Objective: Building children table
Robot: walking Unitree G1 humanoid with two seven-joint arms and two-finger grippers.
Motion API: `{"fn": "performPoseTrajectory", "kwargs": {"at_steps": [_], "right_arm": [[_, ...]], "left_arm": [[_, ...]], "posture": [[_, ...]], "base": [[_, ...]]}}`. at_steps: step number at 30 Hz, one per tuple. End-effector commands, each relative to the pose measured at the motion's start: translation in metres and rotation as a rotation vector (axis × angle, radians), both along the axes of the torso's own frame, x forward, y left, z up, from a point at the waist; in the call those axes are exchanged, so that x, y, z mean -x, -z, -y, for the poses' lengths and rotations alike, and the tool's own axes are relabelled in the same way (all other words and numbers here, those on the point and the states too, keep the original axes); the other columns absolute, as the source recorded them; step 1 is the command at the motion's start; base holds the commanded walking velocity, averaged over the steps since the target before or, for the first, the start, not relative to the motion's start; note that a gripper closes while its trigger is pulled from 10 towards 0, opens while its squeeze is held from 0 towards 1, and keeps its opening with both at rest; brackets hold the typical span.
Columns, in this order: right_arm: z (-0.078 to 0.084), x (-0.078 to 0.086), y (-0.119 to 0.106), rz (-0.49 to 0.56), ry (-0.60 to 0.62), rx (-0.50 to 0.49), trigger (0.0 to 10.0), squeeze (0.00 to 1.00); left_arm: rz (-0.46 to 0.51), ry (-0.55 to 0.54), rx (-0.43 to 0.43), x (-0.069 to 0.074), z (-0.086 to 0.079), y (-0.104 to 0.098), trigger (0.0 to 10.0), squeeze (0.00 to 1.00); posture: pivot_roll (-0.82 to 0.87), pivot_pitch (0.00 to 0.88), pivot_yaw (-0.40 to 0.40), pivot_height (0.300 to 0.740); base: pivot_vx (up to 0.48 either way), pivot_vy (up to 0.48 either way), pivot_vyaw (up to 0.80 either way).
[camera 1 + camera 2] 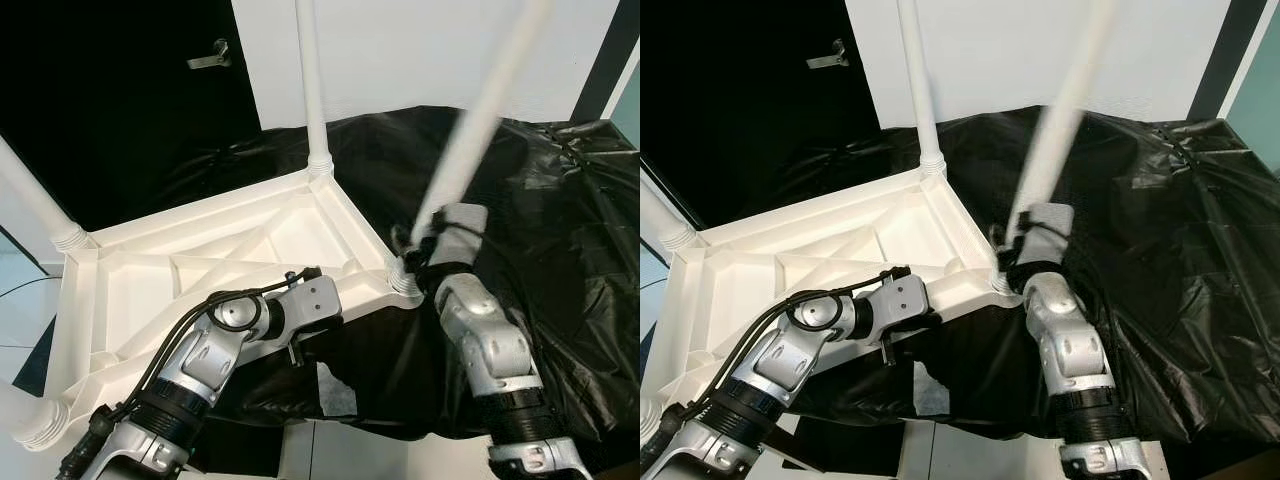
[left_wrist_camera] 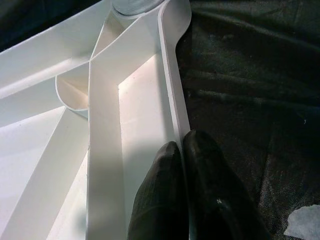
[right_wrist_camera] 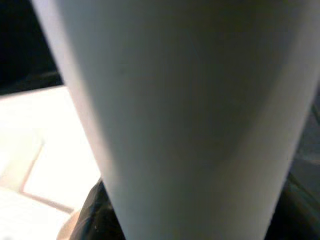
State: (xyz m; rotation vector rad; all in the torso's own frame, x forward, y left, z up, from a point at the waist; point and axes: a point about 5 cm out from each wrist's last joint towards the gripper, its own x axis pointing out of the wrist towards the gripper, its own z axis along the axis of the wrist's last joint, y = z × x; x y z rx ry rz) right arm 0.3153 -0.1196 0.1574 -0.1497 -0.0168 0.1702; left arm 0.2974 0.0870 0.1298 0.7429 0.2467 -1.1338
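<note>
Upside-down white plastic children's table on black plastic sheeting, with a leg at its near right corner.

The left gripper pinches the table's near rim, its two black fingers closed on either side of the thin edge. The right gripper is at the base of a tilted, blurred white plastic leg, at the corner socket; its fingers are closed around the leg. Another leg stands upright at the far corner.

Upright legs ring tabletop; ribbed centre open between.
</note>
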Motion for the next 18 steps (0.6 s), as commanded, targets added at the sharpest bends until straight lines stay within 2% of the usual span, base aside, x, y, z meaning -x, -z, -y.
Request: {"fn": "performPoseTrajectory", "kwargs": {"at_steps": [1, 8, 15, 16, 17, 18], "right_arm": [[-0.005, 0.006, 0.026, -0.083, -0.050, 0.095, 10.0, 0.00], [-0.005, 0.010, 0.036, -0.083, -0.077, 0.131, 10.0, 0.00], [-0.003, 0.019, 0.045, -0.051, -0.159, 0.143, 10.0, 0.00], [-0.001, 0.021, 0.048, -0.052, -0.167, 0.134, 10.0, 0.00], [0.001, 0.021, 0.049, -0.067, -0.166, 0.060, 10.0, 0.00], [0.001, 0.021, 0.049, -0.067, -0.166, 0.060, 10.0, 0.00]], "left_arm": [[0.111, -0.187, -0.030, -0.015, -0.021, -0.003, 10.0, 0.00], [0.118, -0.190, -0.031, -0.015, -0.023, -0.005, 10.0, 0.00], [0.122, -0.190, -0.035, -0.016, -0.024, -0.006, 10.0, 0.00], [0.123, -0.190, -0.035, -0.016, -0.024, -0.007, 10.0, 0.00], [0.124, -0.189, -0.034, -0.016, -0.024, -0.007, 10.0, 0.00], [0.124, -0.189, -0.034, -0.016, -0.024, -0.007, 10.0, 0.00]], "posture": [[0.01, 0.000, 0.088, 0.740], [0.01, 0.000, 0.088, 0.740], [0.01, 0.000, 0.092, 0.740], [0.01, 0.000, 0.092, 0.740], [0.01, 0.000, 0.093, 0.740], [0.01, 0.000, 0.093, 0.740]], "base": [[0.000, 0.000, 0.00], [0.000, 0.000, 0.00], [0.000, 0.000, 0.00], [0.000, 0.000, 0.00], [0.000, 0.000, 0.00], [0.000, 0.000, 0.00]]}}
